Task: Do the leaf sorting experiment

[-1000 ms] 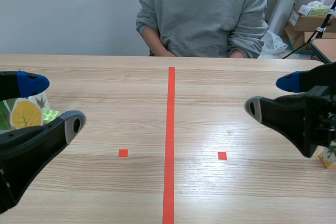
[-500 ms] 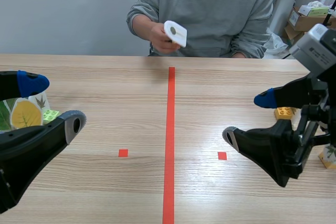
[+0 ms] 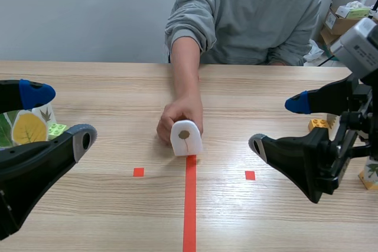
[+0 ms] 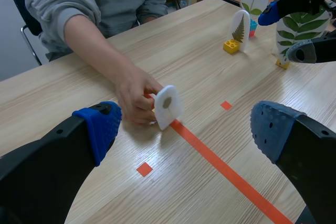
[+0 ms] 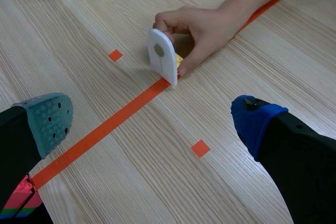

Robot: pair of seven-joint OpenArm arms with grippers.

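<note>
A person's hand [image 3: 180,113] holds a white arch-shaped card with a small brown leaf [image 3: 185,137] upright on the red centre line, on a small yellow base. The same card [image 4: 168,106] stands ahead of my left gripper [image 4: 186,127], which is open and holds nothing. In the scene view that left gripper [image 3: 59,116] hangs over the table's left side. My right gripper [image 3: 279,124] is open at the right, well clear of the card. From the right wrist, the card [image 5: 161,56] and the hand [image 5: 205,27] lie ahead of the open right gripper [image 5: 152,121].
A yellow-leaf card [image 3: 28,128] with a green block [image 3: 57,128] stands at the far left. On the right are a yellow block [image 3: 319,124], a fern card [image 4: 240,24] and taller green-leaf cards [image 4: 296,30]. The person sits across the table.
The person brought the white leaf card down from chest height and set it on the red line. My right gripper came inward and lower, then held. The left arm stayed put.
</note>
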